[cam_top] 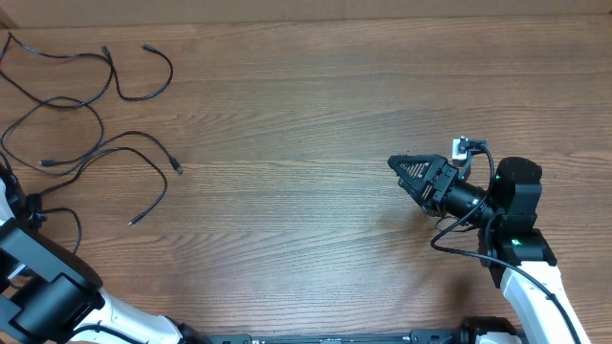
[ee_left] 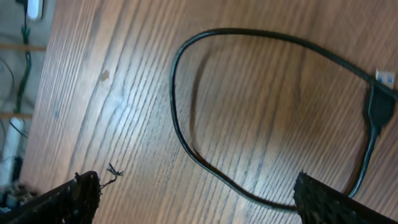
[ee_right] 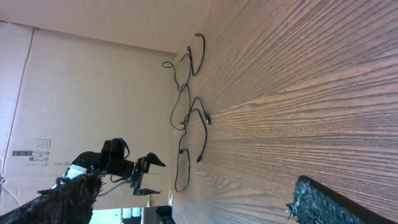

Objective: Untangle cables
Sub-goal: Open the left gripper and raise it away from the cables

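Left claw [ee_left: 194,183] spread wide, right claw [ee_right: 194,190] likewise

Thin black cables [cam_top: 102,124] lie on the wooden table [cam_top: 306,115].

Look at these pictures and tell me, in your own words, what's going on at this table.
Two robot arms are working at untangling thin black cables on a wooden table. The cables lie loosely spread over the table's left part, crossing in places. The left gripper is open above a loop of cable with a plug and grips nothing. The right gripper is open over bare wood on the right, far from the cables.
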{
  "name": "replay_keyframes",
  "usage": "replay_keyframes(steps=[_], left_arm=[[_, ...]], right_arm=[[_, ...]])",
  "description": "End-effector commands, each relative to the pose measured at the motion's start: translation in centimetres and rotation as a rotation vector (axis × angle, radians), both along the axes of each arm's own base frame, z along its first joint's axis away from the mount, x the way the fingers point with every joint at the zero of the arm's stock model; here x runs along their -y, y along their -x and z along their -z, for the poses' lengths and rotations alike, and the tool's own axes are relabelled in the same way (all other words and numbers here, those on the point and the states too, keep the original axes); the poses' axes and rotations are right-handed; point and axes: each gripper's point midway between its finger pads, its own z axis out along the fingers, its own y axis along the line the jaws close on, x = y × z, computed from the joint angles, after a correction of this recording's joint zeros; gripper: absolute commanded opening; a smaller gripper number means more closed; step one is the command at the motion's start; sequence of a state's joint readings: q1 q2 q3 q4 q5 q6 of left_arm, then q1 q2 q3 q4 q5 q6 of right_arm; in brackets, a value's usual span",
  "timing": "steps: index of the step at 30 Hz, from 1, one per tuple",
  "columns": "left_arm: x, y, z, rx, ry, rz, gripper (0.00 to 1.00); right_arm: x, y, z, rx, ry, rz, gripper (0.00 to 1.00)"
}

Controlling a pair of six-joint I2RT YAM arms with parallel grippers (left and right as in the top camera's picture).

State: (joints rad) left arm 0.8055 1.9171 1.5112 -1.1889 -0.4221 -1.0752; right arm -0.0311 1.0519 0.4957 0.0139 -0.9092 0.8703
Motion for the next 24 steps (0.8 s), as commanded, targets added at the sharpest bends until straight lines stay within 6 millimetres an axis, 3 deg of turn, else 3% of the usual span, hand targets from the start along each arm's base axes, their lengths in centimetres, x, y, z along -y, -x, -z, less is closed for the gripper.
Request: replay_keyframes(steps=[1,5,10,16,24], left_arm=[[0.3,-2.2,-2.0,0.047,0.029,0.214,1.00],[1.5,-5.9,-4.4,0.129,0.015,0.447,0.99],[5.7,-11.6,-8.3,0.233,-0.041,0.811,1.00],[14.6,-16.7,-12.4,0.269,-0.109,1.228,1.00],[28.7,-19.7,-13.0,0.300,-0.072,1.612,1.00]], right_arm=[[0.1,-0.2,-0.6,0.028,0.007,0.002,1.00],[0.1,-0.2,-0.6,0.027,0.007,0.003,1.00],[0.1,-0.2,-0.6,0.028,0.007,0.002,1.00],[0.1,-0.2,-0.6,0.028,0.007,0.003,1.00],[0.1,-0.2,-0.6,0.027,0.007,0.003,1.00]])
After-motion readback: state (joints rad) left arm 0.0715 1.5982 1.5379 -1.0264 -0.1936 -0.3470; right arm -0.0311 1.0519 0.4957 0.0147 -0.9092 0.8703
